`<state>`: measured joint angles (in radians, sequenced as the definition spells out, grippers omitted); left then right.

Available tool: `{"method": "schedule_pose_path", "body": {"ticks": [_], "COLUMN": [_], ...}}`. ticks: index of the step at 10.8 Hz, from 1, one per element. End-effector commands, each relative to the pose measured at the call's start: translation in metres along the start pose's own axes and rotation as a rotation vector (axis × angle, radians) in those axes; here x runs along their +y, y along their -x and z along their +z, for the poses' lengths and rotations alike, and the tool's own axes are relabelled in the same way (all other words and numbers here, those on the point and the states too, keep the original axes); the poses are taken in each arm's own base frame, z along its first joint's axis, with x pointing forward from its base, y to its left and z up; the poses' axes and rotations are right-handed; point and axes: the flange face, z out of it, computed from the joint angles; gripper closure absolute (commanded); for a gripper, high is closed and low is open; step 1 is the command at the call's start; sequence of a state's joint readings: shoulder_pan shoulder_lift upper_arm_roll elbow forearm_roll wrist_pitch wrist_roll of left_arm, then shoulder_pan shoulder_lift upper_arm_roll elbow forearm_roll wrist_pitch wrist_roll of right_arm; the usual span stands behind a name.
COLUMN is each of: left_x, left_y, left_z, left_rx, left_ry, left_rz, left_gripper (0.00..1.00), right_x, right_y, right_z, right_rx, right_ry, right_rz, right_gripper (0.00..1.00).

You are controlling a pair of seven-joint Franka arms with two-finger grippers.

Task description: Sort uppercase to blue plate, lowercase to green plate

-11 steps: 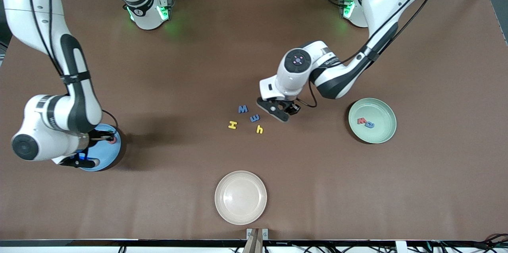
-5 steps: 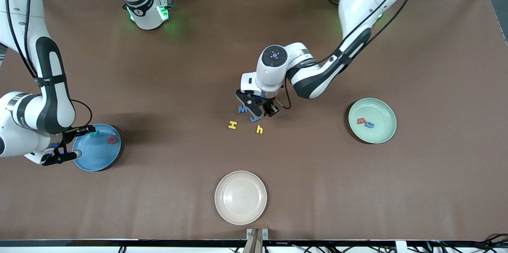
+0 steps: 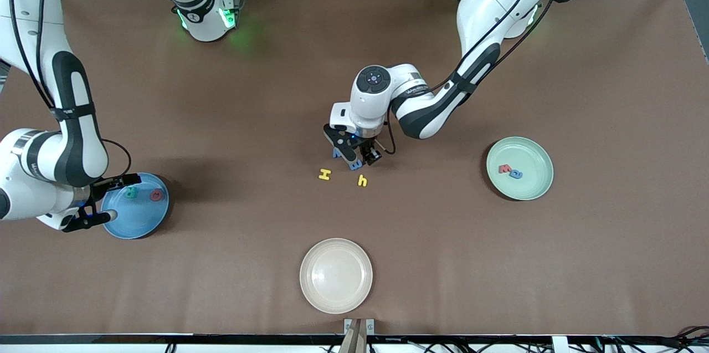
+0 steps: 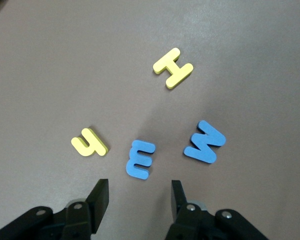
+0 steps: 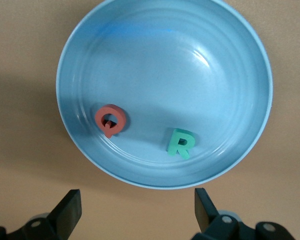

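The blue m (image 4: 139, 159) lies flat on the tabletop (image 3: 221, 92) between the yellow h (image 4: 89, 142) and the blue W (image 4: 205, 142), with the yellow H (image 4: 173, 68) a little apart. It looks like light, soft foam, thin and somewhat springy, so I judge a gentle pinch across its outer edges best. The left claw (image 4: 139, 199) hangs just over it, fingers apart and empty. The right claw (image 5: 137, 210) hovers over the blue plate's (image 5: 240, 75) rim, spread wide, empty; the Q (image 5: 110, 120) and R (image 5: 180, 143) lie inside. The green plate (image 3: 534, 187) holds two letters.
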<state>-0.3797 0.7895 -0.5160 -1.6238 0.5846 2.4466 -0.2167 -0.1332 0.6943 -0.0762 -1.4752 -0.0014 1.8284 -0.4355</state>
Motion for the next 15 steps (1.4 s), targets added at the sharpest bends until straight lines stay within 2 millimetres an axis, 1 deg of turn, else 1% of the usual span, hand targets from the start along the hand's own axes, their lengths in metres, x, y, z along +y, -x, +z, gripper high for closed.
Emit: {"method": "schedule_pose_path", "body": {"ticks": [1, 2, 4, 10, 12, 15], "left_x": [0.004, 0.001, 0.010, 0.008, 0.007, 0.006], "left_y": [-0.006, -0.007, -0.007, -0.005, -0.003, -0.003], "left_z": [0.006, 0.009, 0.016, 0.030, 0.038, 0.040], "left_rx": [0.042, 0.056, 0.060, 0.074, 0.069, 0.072], "left_ry": [-0.012, -0.015, -0.034, -0.033, -0.031, -0.030], "left_rz": [0.090, 0.098, 0.129, 0.144, 0.143, 0.142], "left_gripper": [0.42, 0.42, 0.41, 0.41, 0.41, 0.41], "right_x": [-0.001, -0.002, -0.003, -0.009, -0.008, -0.005], "right_y": [-0.005, -0.005, -0.006, -0.006, -0.006, -0.004], "right_z": [-0.001, -0.001, -0.001, 0.002, 0.002, 0.002], "right_rx": [0.001, 0.001, 0.007, -0.005, -0.004, -0.003], "right_ry": [0.017, 0.018, 0.009, -0.008, -0.008, -0.010], "right_rz": [-0.013, -0.015, -0.012, 0.009, 0.010, 0.013], "right_gripper": [0.00, 0.00, 0.00, 0.00, 0.00, 0.00]}}
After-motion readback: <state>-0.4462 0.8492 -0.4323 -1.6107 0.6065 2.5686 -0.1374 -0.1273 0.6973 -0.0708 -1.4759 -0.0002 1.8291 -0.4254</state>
